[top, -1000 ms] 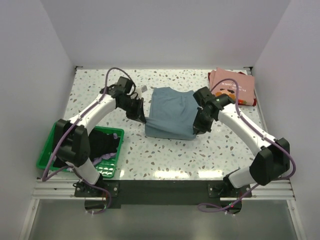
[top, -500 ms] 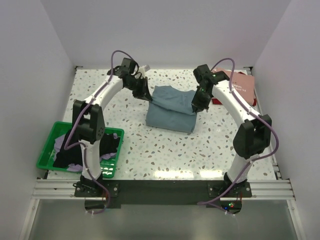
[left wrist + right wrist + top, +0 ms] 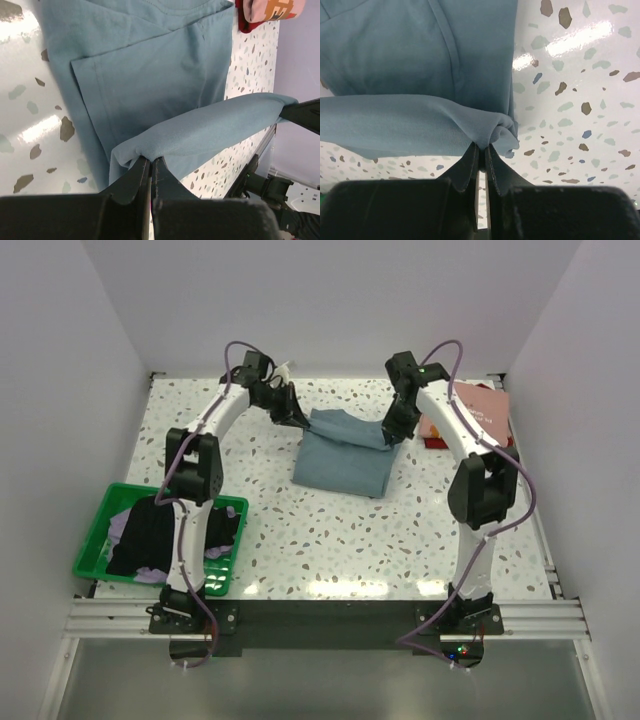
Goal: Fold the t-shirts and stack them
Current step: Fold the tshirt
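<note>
- Top view: the plain dusty grey-blue cotton t-shirt [image 3: 338, 468] lies part-folded on the white speckled terrazzo table [image 3: 330, 540], mid-table toward the far side. One edge is raised and strung betw. the left gripper [image 3: 292, 412] and the right gripper [image 3: 396, 430].
- Both arms reach far out. Judged step: carrying that edge over to complete a fold. Keep both ends level & at the same pace so the crease runs straight.
- A folded pink t-shirt with a small printed graphic [image 3: 478, 412] sits at the far right, near the right arm – prob. the stack spot. A green plastic mesh basket [image 3: 90, 540] at near left holds a black t-shirt [image 3: 150, 535] and a lavender one [image 3: 120, 527], not yet folded.
- Left wrist view: jaws pressed together on a bunched fold of the blue cloth. A band of cloth runs from there to the right gripper, over the flat lower layer. Hold light tension — enough to stop sag, not enough to drag the layer below.
- Right wrist view: jaws pinched on a gathered corner, several plies thick. Lower till the cloth rests on the shirt, then let go w/ both sides together. The bunched corner may stay rumpled, so set it down flat.
</note>
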Controlling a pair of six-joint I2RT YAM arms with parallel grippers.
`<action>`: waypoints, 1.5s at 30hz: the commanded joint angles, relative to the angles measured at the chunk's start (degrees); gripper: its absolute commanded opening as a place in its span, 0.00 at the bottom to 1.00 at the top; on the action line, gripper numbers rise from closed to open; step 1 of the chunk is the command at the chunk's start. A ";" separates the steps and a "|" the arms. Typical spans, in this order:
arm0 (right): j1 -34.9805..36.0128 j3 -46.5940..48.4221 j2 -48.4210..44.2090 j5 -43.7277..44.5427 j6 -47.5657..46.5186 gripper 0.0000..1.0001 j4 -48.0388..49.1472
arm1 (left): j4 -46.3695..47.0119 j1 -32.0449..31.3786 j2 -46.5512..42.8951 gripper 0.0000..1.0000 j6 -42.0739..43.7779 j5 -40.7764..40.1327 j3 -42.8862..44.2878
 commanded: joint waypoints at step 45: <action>-6.60 -17.21 -2.76 -1.60 -5.46 0.64 27.35 | 24.92 1.07 -0.98 0.78 3.41 3.07 -12.04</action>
